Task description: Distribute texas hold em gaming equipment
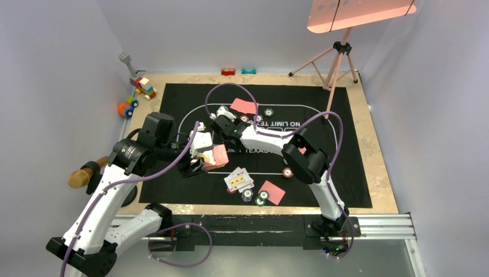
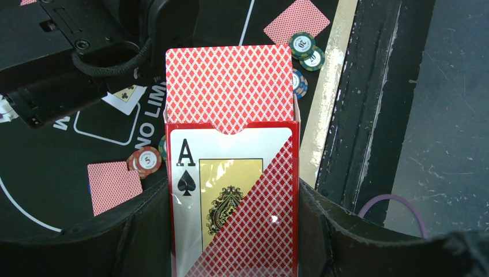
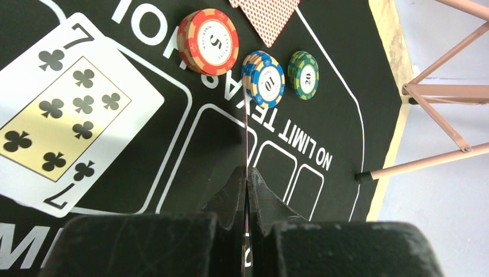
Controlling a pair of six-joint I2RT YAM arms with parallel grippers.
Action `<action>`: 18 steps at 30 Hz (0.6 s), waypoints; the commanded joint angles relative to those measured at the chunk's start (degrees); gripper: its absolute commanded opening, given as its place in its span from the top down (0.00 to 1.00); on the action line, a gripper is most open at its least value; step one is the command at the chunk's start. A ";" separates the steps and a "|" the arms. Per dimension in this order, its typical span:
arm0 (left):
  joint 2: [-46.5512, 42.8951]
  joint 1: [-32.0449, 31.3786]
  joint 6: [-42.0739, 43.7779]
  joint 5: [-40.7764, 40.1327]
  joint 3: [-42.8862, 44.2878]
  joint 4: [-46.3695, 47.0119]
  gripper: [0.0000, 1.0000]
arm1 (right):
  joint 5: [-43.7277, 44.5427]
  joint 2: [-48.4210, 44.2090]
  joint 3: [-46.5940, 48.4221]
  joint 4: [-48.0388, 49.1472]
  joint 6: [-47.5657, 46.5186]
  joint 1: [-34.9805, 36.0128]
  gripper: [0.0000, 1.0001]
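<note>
The left gripper (image 2: 235, 242) clamps the deck box (image 2: 230, 173), cards (image 2: 229, 86) poking out past its fingers. The right gripper (image 3: 247, 190) pinches one card (image 3: 246, 133) edge-on (a thin line ahead of the fingertips), with chips (image 3: 263, 78) just beyond. I'd lay it flat before releasing, clear of the seven (image 3: 63, 109) to its left.

Arms (image 1: 95, 210) have white links (image 1: 262, 140), black joints (image 1: 130, 154), black jaws, purple cables (image 1: 229, 84).

left arm (image 1: 95, 205): white-and-black, angled up and right from its base
left claw (image 2: 233, 242): black jaws clamped either side of red cardboard card box (image 2: 230, 190)
right arm (image 1: 268, 141): elbow bent, forearm stretched left
right claw (image 3: 248, 190): pinched tight on thin edge-on playing card (image 3: 246, 138)
</note>
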 commanded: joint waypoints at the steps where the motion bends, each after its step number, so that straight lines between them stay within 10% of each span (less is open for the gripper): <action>1: -0.50 0.41 0.57 2.48 0.76 0.86 1.00 | 0.80 -0.79 -0.35 2.35 0.72 1.29 1.00; 18: -0.18 0.47 0.57 1.98 0.53 1.08 1.00 | -6.16 1.49 -2.53 1.26 4.27 3.48 0.97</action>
